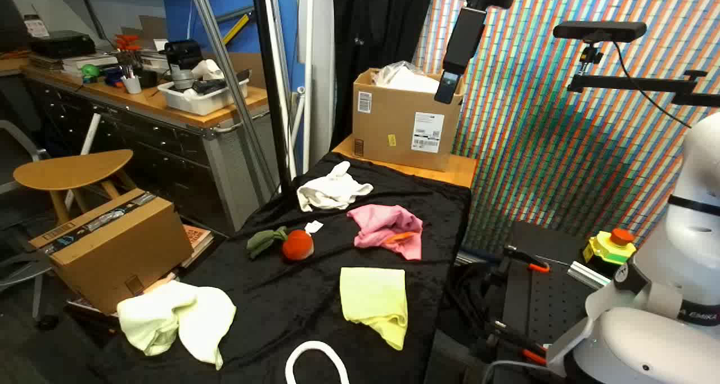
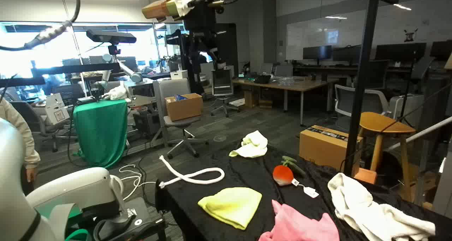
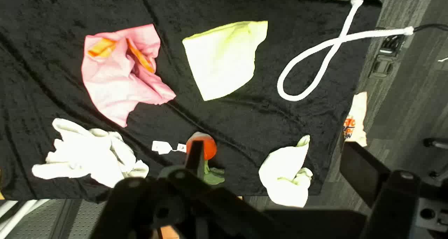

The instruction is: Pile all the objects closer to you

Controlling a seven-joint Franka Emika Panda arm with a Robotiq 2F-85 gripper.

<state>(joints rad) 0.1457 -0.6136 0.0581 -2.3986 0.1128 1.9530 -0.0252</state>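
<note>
My gripper (image 3: 273,151) is open and empty, high above the black-covered table. It also shows in an exterior view (image 1: 445,86) at the top. A pink cloth with orange parts (image 1: 388,226), a yellow cloth (image 1: 371,294), a crumpled white cloth (image 1: 332,192) and a plush red vegetable with green leaves (image 1: 297,245) lie apart on the table. A pale green cloth (image 3: 287,172) lies at a table corner, between the fingers in the wrist view. A looped white rope (image 3: 294,97) lies at the table's end. One finger partly covers the plush vegetable in the wrist view.
A large cardboard box (image 1: 394,122) stands at one end of the table. Another cardboard box (image 1: 121,249) and a wooden stool (image 1: 73,170) stand beside it. A yellow emergency stop with a red button (image 1: 610,248) is near the arm's base. A dark pole (image 2: 360,82) rises beside the table.
</note>
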